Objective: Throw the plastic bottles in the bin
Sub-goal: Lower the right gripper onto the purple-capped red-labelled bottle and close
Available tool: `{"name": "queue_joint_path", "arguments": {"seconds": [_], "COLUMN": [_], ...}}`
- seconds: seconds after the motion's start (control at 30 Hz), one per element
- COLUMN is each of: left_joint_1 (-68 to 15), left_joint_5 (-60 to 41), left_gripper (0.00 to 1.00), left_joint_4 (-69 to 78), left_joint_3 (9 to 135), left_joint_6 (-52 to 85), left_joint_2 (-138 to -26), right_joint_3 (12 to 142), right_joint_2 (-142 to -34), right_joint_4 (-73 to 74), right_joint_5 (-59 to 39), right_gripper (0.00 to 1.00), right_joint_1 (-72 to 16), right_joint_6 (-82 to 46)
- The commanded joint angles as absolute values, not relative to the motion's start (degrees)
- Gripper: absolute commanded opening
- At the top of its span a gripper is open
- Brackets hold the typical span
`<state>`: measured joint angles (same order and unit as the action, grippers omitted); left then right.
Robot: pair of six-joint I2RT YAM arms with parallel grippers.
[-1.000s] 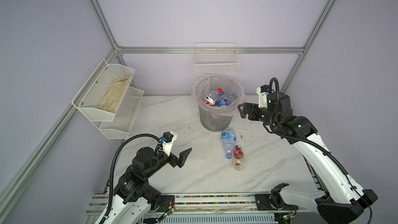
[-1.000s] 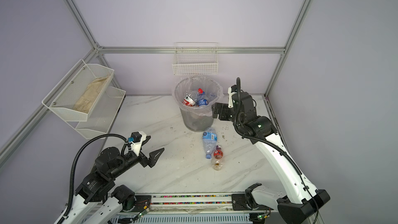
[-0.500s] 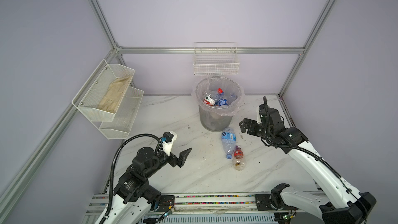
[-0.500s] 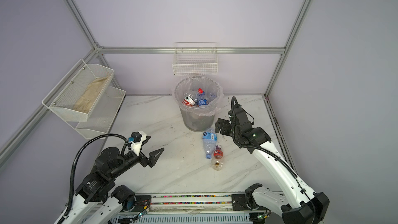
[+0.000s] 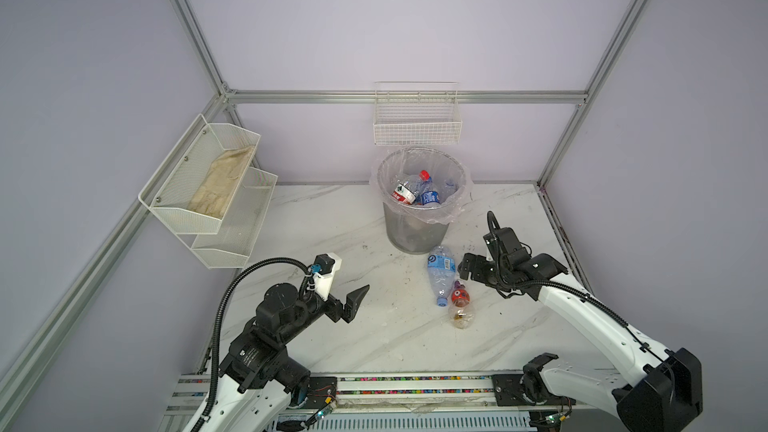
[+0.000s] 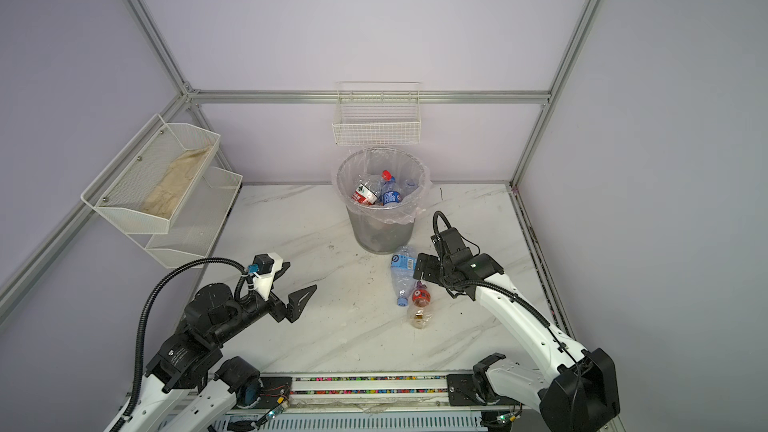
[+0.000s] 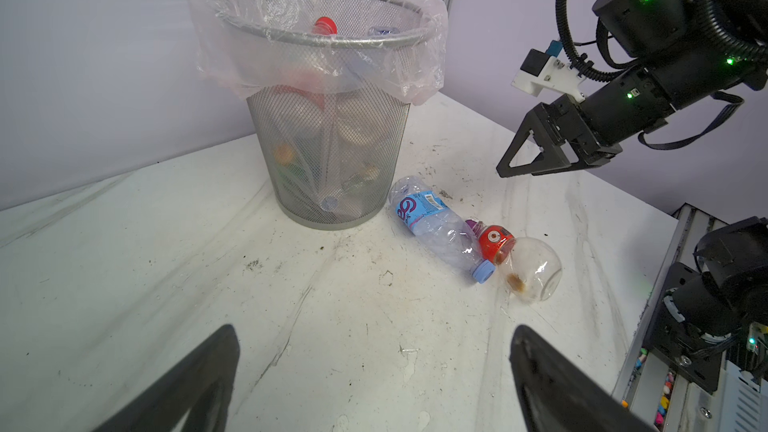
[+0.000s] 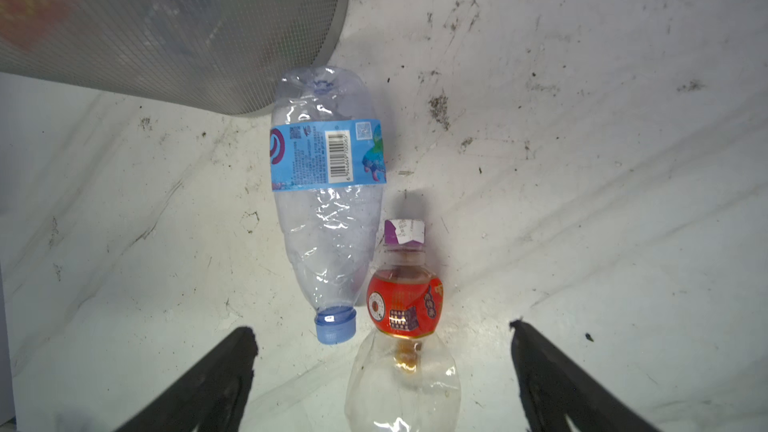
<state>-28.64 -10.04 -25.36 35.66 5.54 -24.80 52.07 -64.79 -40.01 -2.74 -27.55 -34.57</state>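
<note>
- Plastic bottles not yet binned number two: a clear, dented blue-label bottle (image 8: 328, 168) and a smaller red-label bottle (image 8: 402, 305). They lie on the counter (image 5: 332, 222) side by side and touching, just beside the foot of the bin (image 8: 166, 27).
- They lie head to tail. The blue-label bottle has its base nearest the bin, and the red-label bottle has its purple cap that way.
- The bin, lined with a clear bag, already holds several bottles in both top views.
- The right fingers (image 8: 216, 384) are spread wide and hold nothing. They hover over the pair, with the red-label bottle's round base between them in the right wrist view.
- The left fingers (image 7: 195, 384) are also wide apart and empty, well away from both bottles.
- Both bottles look nearly empty, with only a brown residue in the small one, so they are probably very light.
- The walls are thin and already crumpled on the larger bottle. They should give under a squeeze rather than break.
- The smooth, round plastic may slip or roll.
- The best hold is probably across the middle. On the small bottle, the narrow waist between its bulges should seat the fingers.
- Because the two touch, closing on one could nudge the other.
</note>
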Motion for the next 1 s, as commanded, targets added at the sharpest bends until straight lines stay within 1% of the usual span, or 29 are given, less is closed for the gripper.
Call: {"name": "queue_joint_path", "arguments": {"seconds": [0.0,0.23,0.57,0.83,0.97], "left_joint_1": [-28.8,-28.8,-28.8,-28.8,-28.8], "left_joint_5": [-9.7,-9.5,-9.5,-9.0,-9.1], "left_gripper": [1.00,1.00,1.00,1.00,1.00], "left_joint_4": [-24.6,-24.7,-24.7,-25.0,-25.0], "left_joint_3": [34.3,34.4,34.4,34.4,34.5], "left_joint_6": [6.7,6.9,6.8,6.9,6.8], "left_joint_2": [-25.4,-25.6,-25.8,-25.3,-25.4], "right_joint_3": [49.4,44.9,40.4,39.0,38.0], "right_joint_2": [-63.9,-64.2,-66.0,-69.3,-69.9], "right_joint_4": [-39.3,-38.9,-33.4,-33.0,-32.7], "right_joint_5": [-5.8,-5.4,-6.0,-1.9,-0.6], "right_gripper": [0.97,0.94,0.91,0.90,0.88], "right_joint_1": [-27.5,-29.1,-35.3,-37.2,-37.3], "right_joint_6": [-35.8,-37.1,-41.5,-42.9,-43.4]}}
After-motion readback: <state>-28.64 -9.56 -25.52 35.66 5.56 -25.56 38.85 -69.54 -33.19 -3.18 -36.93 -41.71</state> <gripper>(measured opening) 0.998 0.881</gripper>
